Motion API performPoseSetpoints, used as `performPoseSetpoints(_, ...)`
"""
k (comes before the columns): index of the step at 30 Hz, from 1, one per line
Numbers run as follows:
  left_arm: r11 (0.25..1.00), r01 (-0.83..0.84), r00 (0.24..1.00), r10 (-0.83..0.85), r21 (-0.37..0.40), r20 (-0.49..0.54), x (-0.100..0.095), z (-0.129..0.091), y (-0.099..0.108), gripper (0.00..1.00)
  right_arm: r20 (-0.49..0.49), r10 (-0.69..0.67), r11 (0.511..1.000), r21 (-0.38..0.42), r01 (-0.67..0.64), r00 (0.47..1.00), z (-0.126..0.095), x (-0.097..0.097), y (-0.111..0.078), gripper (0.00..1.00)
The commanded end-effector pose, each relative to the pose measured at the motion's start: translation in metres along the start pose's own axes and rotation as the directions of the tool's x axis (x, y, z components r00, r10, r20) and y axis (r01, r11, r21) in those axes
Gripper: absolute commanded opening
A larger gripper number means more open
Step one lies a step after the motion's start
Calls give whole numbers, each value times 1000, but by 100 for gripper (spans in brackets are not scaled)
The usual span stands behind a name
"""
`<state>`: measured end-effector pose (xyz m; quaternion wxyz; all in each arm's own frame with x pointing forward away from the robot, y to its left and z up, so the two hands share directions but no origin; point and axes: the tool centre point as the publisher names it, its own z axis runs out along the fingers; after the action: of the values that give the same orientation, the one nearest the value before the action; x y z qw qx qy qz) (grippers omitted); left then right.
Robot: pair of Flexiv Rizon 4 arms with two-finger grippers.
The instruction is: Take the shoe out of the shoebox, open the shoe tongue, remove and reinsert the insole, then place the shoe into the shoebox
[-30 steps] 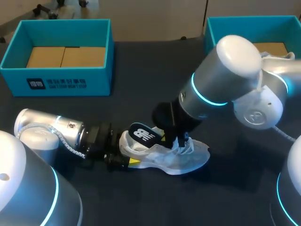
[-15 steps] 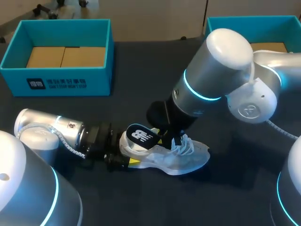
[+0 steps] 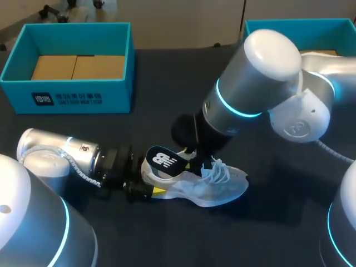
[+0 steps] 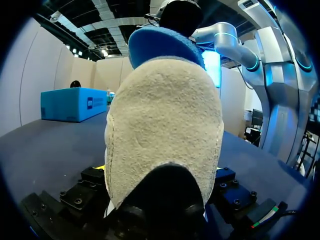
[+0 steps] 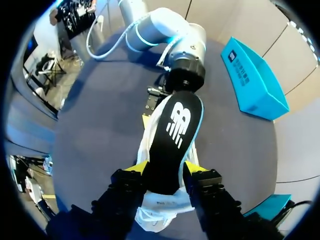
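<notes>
1. Our right fingers are closed on the black insole, whose heel end stands raised out of the shoe.
2. Our left fingers clamp the shoe's heel.
3. The shoe lies on the table, well apart from the left shoebox.

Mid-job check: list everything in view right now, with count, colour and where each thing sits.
shoe: 1, white, on its sole mid-table, heel at the left tool
insole: 1, black top with white logo, blue underside, raised out of the shoe's heel end
left shoebox: 1, teal, far left of the table
right shoebox: 1, teal, far right of the table
table: 1, dark
left tool: 1, gripping the shoe's heel
right tool: 1, yellow tips, clamped on the insole
</notes>
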<state>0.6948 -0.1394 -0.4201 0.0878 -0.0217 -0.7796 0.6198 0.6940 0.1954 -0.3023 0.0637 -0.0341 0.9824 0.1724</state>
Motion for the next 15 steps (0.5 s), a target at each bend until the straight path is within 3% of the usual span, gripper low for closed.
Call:
performPoseSetpoints(1, 1000, 1, 1000, -1, -3, -1, -1, 1, 1, 0, -37, 3, 1000, 7, -3, 999, -9, -10, 5, 40)
performPoseSetpoints(3, 1000, 1, 1000, -1, -3, -1, -1, 1, 1, 0, -60, 6, 1000, 9, -5, 998, -12, -13, 8, 44)
performPoseSetpoints(15, 1000, 1, 1000, -1, -3, -1, -1, 1, 1, 0, -228, 12, 1000, -22, -17, 974, -11, -30, 31, 44)
